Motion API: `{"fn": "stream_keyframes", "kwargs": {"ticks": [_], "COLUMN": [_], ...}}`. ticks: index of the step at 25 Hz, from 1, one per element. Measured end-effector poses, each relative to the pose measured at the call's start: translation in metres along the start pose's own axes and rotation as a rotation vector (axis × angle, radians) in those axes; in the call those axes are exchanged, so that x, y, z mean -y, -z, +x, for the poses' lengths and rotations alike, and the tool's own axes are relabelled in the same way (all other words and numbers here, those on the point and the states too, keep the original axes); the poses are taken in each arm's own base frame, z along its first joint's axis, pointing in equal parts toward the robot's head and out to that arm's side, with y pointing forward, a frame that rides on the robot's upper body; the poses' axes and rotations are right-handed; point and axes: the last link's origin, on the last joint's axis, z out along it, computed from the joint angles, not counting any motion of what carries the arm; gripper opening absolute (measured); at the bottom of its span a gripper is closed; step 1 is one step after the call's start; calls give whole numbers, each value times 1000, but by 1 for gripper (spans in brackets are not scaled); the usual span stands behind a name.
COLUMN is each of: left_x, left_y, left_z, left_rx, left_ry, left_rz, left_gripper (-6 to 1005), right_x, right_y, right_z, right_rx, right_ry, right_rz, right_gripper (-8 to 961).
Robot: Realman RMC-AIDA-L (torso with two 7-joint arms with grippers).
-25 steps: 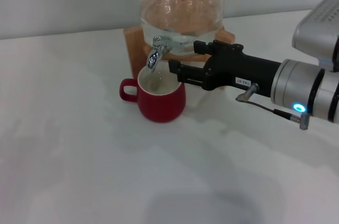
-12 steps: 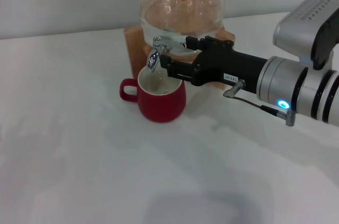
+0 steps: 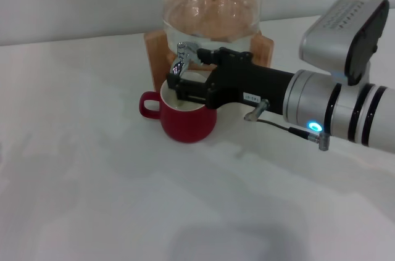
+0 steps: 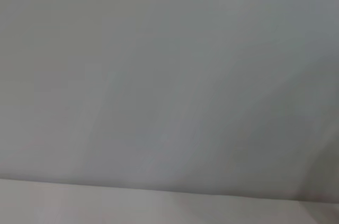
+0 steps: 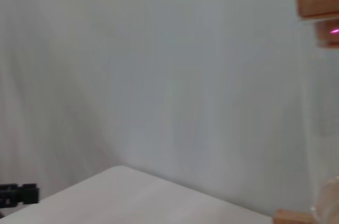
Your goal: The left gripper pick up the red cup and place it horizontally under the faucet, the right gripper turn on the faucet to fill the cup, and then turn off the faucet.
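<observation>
The red cup (image 3: 185,119) stands upright on the white table, its handle to the left, directly below the chrome faucet (image 3: 182,58) of the glass dispenser jar (image 3: 213,8). My right gripper (image 3: 185,71) reaches in from the right, open, with one finger (image 3: 210,55) behind the faucet and the other over the cup's rim. It hides part of the cup's white inside. I cannot tell whether water is running. A small black piece at the edge of the right wrist view, far from the jar, appears to be the left gripper (image 5: 18,194).
The jar sits on a wooden stand (image 3: 155,48) at the back of the white table (image 3: 92,168). The stand's wood (image 5: 318,4) and the jar's glass show in the right wrist view. The left wrist view shows only wall and table.
My right gripper has moved left, from beside the cup to the faucet, and now straddles it over the cup's rim. The cup has not moved.
</observation>
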Motion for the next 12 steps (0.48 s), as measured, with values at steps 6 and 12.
{"fn": "stream_keyframes", "kwargs": {"ticks": [6,12], "left_x": [0,-1], "left_y": [-1,-1], "left_z": [1,0], "left_rx": [2,3], "left_ry": [-4,-4], "left_rz": [-2,-2], "left_gripper": [664,664], "right_x": [-11,-6], "right_y": [-2,3], "right_z": [0,-2], "right_rx": [-10,-2], "right_ry": [15,13], "right_rz": [-59,-42], "right_gripper": [780,779]}}
